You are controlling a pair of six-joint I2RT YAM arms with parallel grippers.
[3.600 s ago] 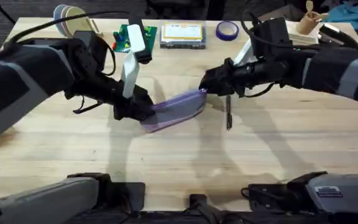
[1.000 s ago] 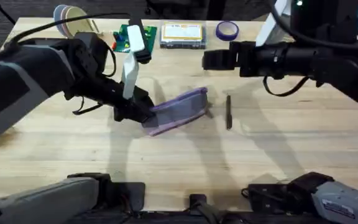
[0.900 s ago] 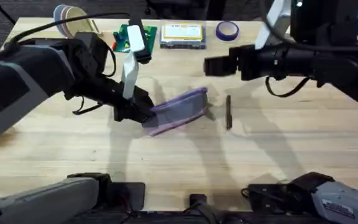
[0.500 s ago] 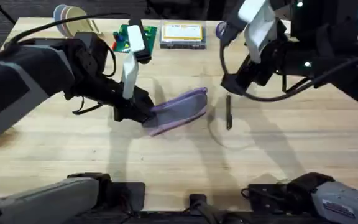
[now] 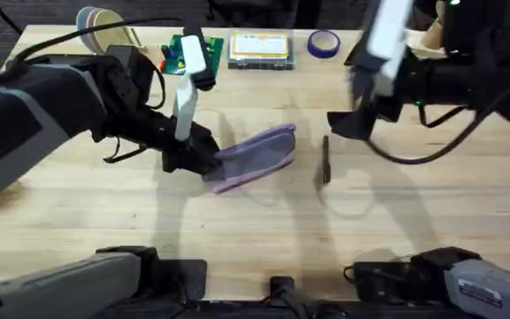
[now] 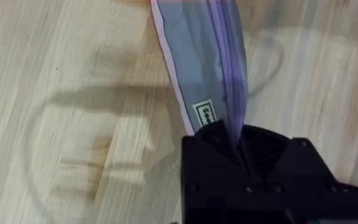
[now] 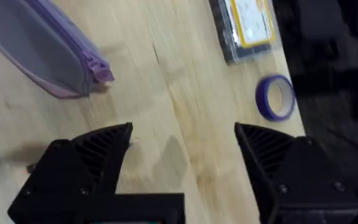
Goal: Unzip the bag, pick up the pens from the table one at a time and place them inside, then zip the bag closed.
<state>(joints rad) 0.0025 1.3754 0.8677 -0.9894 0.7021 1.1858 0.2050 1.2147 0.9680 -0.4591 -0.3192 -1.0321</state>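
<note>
Lavender pouch (image 5: 253, 156) lies mid-table (image 5: 237, 230) overhead, its left end clamped by the left gripper (image 5: 197, 158); the black pen (image 5: 325, 159) rests just right of it, under the right gripper (image 5: 348, 122). From the left wrist, those fingers (image 6: 253, 155) pinch the zipper end, which could slip if tugged. From the right wrist, spread fingers (image 7: 98, 155) may straddle bare wood and miss the thin pen.

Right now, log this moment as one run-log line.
left gripper: shut on bag end | right gripper: open, above table near pen | pen: on table, not picked

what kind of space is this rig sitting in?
Probably a lab or workshop bench, not a home. A butcher-block table carries the two arms, with odd supplies along its far edge: a roll of purple tape, a clear box with a yellow label and stacked paper plates.
</note>
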